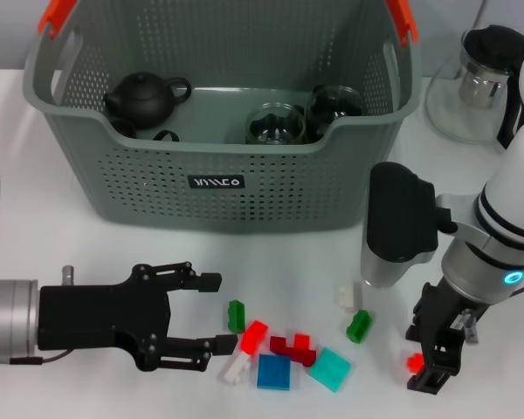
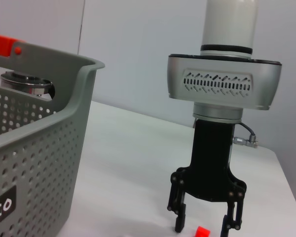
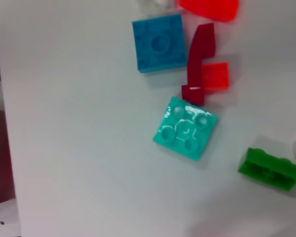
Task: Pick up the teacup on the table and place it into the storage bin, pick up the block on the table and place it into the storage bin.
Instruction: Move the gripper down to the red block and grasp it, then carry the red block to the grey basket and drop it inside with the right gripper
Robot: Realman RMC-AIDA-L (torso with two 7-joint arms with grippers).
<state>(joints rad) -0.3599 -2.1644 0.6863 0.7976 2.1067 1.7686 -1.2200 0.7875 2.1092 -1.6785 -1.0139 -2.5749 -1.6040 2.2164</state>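
The storage bin (image 1: 218, 183) stands on the white table (image 1: 87, 262), its black label facing the robot. Inside it sit a dark teapot (image 1: 146, 96) and two glass teacups (image 1: 275, 124) side by side near the front wall.

In front of the bin, loose blocks lie scattered on the table: a blue square block (image 1: 273, 372), a teal square block (image 1: 331, 368), a dark red block (image 1: 293, 349), a bright red block (image 1: 254, 336), two green blocks (image 1: 359, 326) and some white ones.

The right claw (image 1: 428, 362) points down at the table, in front of the bin's right corner and well to the right of the block cluster. Its jaws are open and straddle a small red block (image 1: 414, 362), which the left wrist view shows sitting on the table between the fingertips (image 2: 179, 224), not visibly pinched.

The left claw (image 1: 211, 314) lies low over the table in front of the bin's left half, spread wide and empty, its tips close to one green block and the bright red block.

A glass kettle (image 1: 485, 78) stands to the right of the bin.
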